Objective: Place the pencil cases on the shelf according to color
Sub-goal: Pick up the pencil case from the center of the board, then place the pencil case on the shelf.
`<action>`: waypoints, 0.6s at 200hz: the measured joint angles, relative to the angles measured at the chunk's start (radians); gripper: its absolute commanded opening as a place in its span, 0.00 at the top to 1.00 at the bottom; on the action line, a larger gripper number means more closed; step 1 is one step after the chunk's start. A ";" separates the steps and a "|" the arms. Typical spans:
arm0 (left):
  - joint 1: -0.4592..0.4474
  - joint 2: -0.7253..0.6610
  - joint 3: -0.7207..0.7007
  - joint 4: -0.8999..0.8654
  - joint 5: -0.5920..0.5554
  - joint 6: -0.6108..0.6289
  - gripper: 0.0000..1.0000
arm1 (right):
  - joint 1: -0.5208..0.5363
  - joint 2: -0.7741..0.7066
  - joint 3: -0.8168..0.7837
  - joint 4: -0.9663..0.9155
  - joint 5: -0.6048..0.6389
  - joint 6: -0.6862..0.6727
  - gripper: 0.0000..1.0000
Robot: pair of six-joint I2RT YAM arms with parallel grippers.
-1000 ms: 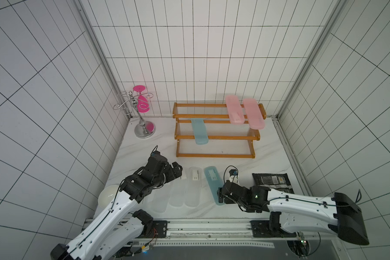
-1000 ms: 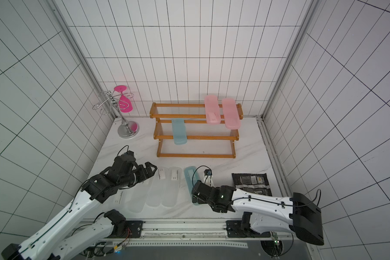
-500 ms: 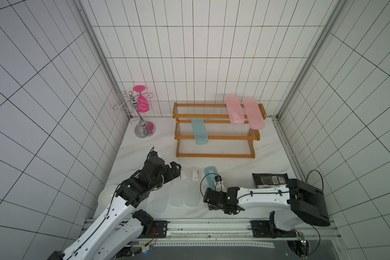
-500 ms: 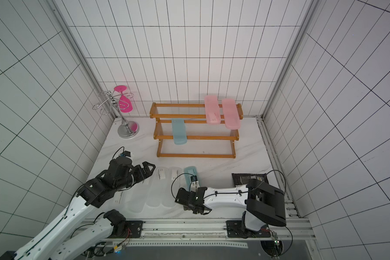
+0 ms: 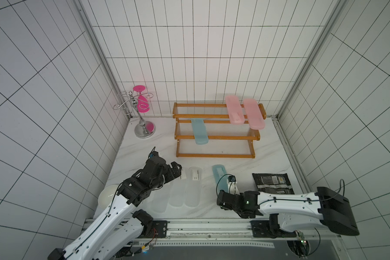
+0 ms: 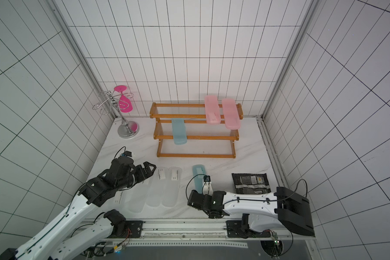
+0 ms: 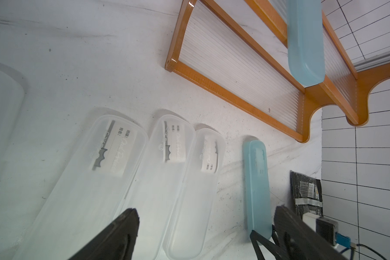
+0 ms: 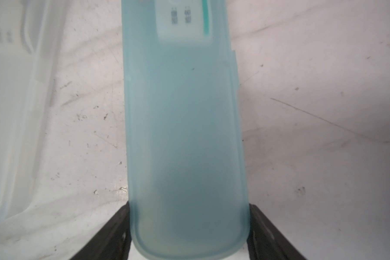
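One case (image 8: pixel 185 135) now in right gripper (image 8: pixel 189 216)

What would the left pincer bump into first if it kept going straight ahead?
Probably a frosted clear pencil case: the left pincer, open, points at that row on the table. Its height above them is unclear.

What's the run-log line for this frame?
phase: grasp | right gripper: shut on teal case | left gripper: open near clear cases | shelf: pink cases top tier, second teal case middle tier
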 measured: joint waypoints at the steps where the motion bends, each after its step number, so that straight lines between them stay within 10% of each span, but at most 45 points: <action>1: 0.000 0.000 0.000 0.000 0.000 0.000 0.02 | 0.000 -0.011 -0.002 -0.004 0.002 0.000 0.35; 120: -0.007 0.019 0.011 0.055 -0.014 0.007 0.02 | -0.108 -0.257 0.343 -0.379 0.247 -0.165 0.35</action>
